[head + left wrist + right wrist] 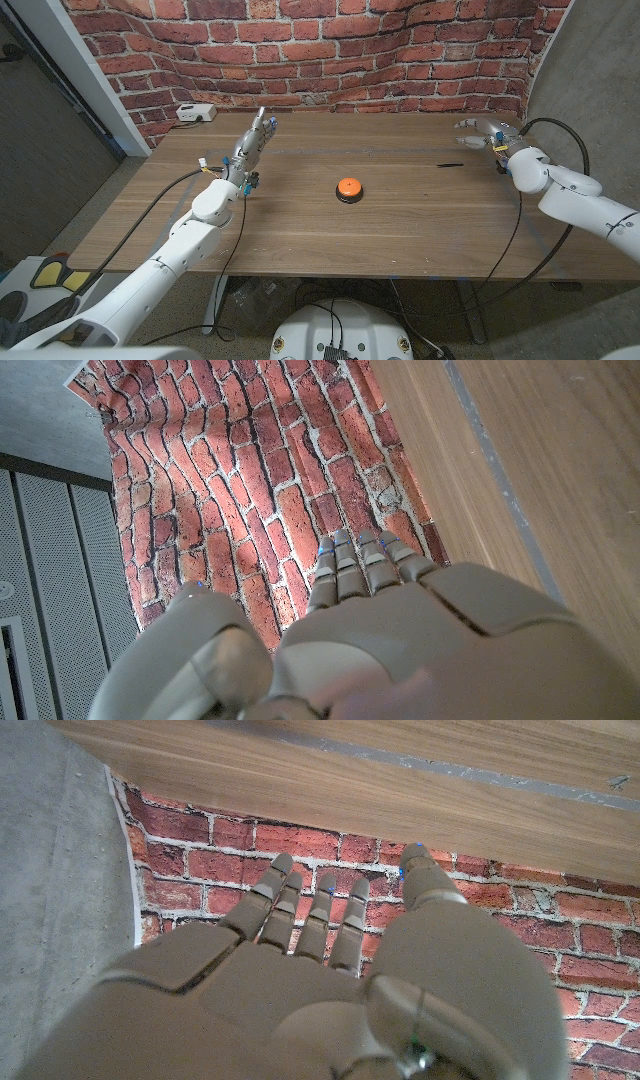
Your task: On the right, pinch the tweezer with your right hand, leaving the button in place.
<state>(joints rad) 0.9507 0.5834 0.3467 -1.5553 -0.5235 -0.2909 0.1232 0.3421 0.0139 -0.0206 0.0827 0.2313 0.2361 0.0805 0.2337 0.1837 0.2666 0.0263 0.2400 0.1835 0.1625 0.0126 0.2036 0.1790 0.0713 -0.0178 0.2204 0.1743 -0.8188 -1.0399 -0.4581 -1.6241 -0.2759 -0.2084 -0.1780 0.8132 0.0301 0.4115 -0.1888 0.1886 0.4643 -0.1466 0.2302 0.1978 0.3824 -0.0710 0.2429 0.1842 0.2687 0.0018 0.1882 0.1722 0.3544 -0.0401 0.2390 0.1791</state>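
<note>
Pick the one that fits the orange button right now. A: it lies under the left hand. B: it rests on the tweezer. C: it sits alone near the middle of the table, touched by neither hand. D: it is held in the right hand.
C: in the head view the orange button sits on the table near its middle, with the left hand and the right hand both well away, and the tweezer lying apart from it.
</note>
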